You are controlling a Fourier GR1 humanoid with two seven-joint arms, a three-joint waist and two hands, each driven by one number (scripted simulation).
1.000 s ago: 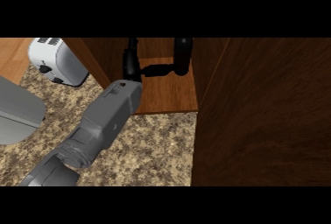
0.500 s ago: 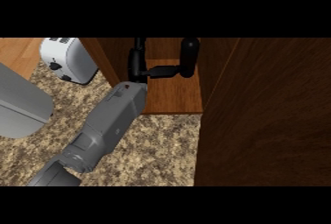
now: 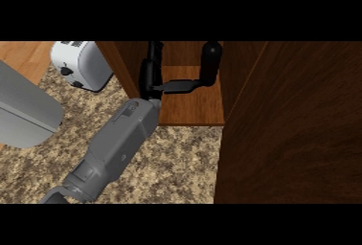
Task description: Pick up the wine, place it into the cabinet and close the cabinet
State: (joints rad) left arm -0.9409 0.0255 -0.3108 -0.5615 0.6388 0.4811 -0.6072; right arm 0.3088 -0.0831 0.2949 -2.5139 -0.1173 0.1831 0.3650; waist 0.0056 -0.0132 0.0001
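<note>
I'm working in a kitchen, home-style by the look of it. I'm looking down at a speckled granite counter point(image 3: 176, 162), with a white toaster point(image 3: 81, 64) sitting on it at the back left, slots facing up. A wooden cabinet point(image 3: 126, 67) is standing just beside the toaster, its dark door point(image 3: 297, 129) hanging open and showing a wood shelf point(image 3: 194, 107). A grey unit point(image 3: 25, 112) is sitting at the left edge; can't tell what it is.

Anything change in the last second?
Only a slight shift rightward in the head view: the toaster, cabinet, left robot hand and wine bottle all slid together. No grab or release is visible. Unchanged: the robot hand is inside the cabinet, meeting the bottle on the shelf.
</note>
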